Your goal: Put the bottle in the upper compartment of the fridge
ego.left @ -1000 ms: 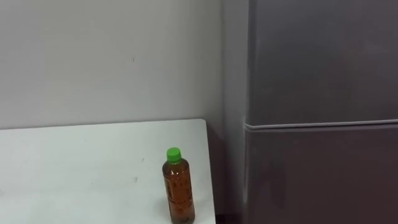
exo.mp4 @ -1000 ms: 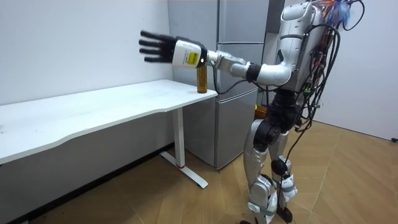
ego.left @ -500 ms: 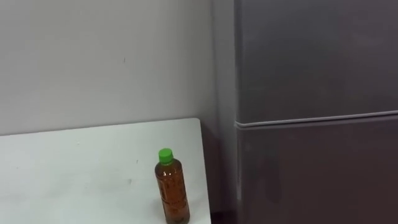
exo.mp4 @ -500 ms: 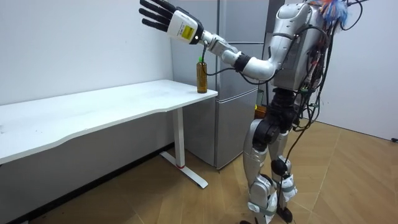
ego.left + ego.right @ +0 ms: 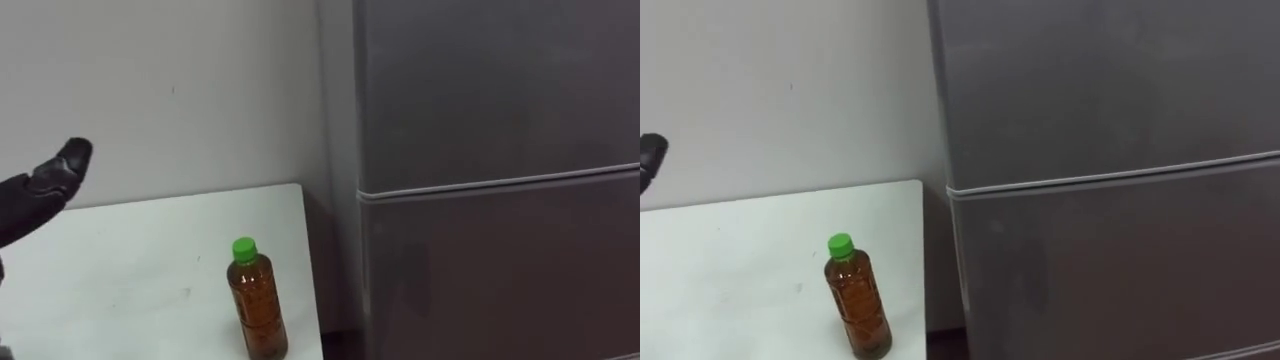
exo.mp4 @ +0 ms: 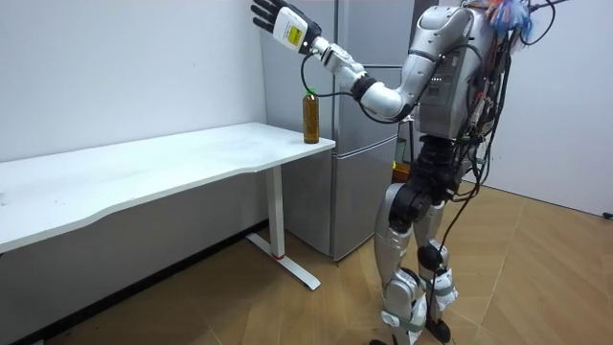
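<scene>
A clear bottle (image 5: 255, 300) of brown liquid with a green cap stands upright near the right front corner of the white table (image 5: 130, 250). In the room view the bottle (image 6: 310, 117) is at the table end beside the grey fridge (image 6: 369, 125). The fridge (image 5: 480, 120) has all three doors shut, with one seam high up and one lower down. My left hand (image 5: 40, 185) is raised high above and left of the bottle, fingers straight and open, holding nothing. The room view shows that hand (image 6: 283, 19) up in front of the wall and the fridge's side.
The table (image 6: 144, 172) runs along the white wall toward the room view's left, with the fridge directly against its end. I stand on the wooden floor (image 6: 536, 287) in front of the fridge, close to the table corner.
My left arm has risen higher above the table and swung toward the fridge; the hand now shows at the eye view's left edge. The eye views have shifted right. The bottle has not moved.
</scene>
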Robot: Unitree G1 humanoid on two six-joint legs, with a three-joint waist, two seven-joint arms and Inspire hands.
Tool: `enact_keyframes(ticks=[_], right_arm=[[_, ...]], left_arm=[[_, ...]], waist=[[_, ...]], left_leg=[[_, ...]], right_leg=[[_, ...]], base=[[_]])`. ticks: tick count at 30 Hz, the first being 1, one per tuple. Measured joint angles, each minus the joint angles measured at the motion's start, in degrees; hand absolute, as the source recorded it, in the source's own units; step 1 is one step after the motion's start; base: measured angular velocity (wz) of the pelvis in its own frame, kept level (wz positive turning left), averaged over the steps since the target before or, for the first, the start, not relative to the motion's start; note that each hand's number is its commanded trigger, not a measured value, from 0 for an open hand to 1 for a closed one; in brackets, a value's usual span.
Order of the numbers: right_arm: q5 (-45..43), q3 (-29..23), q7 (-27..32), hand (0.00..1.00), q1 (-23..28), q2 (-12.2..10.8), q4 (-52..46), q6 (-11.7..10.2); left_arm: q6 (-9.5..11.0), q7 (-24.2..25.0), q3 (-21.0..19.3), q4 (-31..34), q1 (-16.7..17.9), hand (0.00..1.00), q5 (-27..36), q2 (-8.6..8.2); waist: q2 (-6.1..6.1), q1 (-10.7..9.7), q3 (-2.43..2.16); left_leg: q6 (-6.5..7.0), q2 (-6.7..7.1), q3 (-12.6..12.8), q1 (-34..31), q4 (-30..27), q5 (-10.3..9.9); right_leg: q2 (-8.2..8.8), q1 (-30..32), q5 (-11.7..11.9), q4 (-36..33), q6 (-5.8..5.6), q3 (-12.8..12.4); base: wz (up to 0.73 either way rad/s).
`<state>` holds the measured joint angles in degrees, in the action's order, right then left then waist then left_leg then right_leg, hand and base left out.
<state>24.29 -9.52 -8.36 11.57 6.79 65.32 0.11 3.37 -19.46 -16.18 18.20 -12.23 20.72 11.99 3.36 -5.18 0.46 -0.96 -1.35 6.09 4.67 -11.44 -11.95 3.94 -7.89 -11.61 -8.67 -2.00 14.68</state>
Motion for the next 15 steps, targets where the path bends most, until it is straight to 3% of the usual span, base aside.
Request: enact_keyframes(ticks=[10, 15], right_arm=[[-0.1, 0.5, 0.1, 0.00, -2.6, 0.5, 2.2, 1.3], [-0.1, 0.6, 0.1, 0.00, -2.8, 1.2, 2.0, 2.5]], left_arm=[[-3.6, 4.6, 3.1, -0.1, -4.6, 0.00, 0.0, 0.03], [-5.9, 6.7, 3.7, -0.1, -4.9, 0.00, 0.0, 0.03]], waist=[[0.56, -2.6, 0.23], [1.25, -2.9, -0.14]], left_leg=[[0.01, 0.00, 0.1, 0.1, 0.1, 0.0], [0.01, -0.04, 0.9, -0.3, 0.1, 0.0]], right_leg=[[0.00, 0.2, 0.0, -0.1, 0.02, -0.2], [0.00, 0.9, 0.0, -0.2, 0.02, -0.7]], base=[[-0.01], [-0.05]])
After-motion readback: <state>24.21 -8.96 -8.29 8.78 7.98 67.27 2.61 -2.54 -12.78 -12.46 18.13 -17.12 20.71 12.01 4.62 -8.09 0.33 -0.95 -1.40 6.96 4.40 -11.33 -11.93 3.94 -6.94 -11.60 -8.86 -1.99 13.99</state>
